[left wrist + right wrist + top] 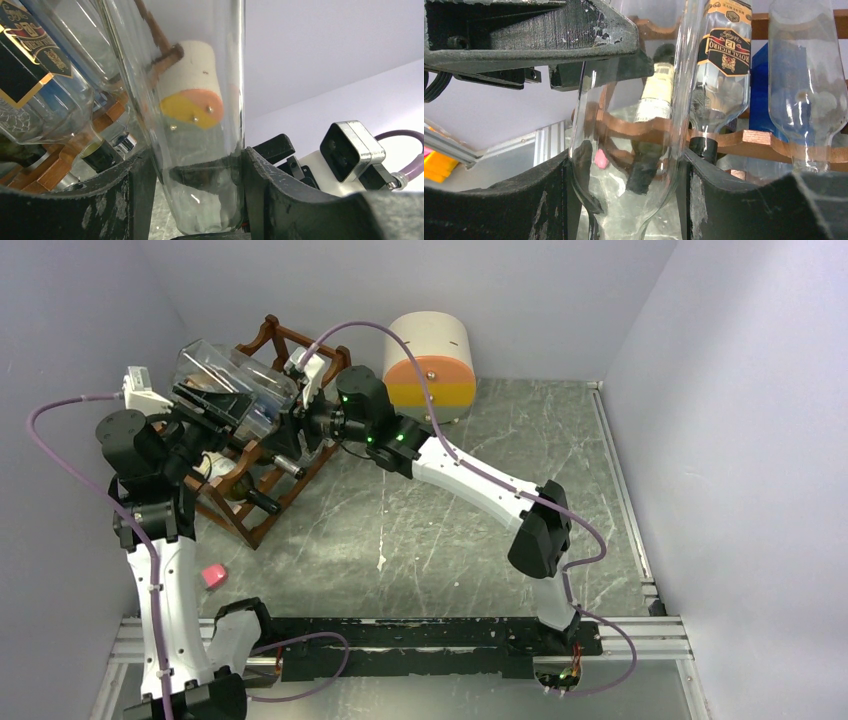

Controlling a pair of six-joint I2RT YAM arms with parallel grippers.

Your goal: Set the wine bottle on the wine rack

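A clear empty wine bottle (pixel 232 388) is held in the air over the upper part of the reddish-brown wine rack (pixel 262 508), lying tilted. My left gripper (pixel 212 408) is shut on its base end, with the glass filling the gap between the fingers (pixel 197 200). My right gripper (pixel 300 422) is shut on the bottle near its shoulder (pixel 629 195), where the body narrows. The rack's wavy rail (pixel 754 141) lies just behind the bottle. The rack holds several other bottles, one with a black and gold label (pixel 724 50) and a dark one (pixel 651 107).
A cream-and-orange rounded drawer box (pixel 432 365) stands at the back, right of the rack. A small pink object (pixel 213 575) lies on the table by the left arm. Grey walls close in the left, back and right sides.
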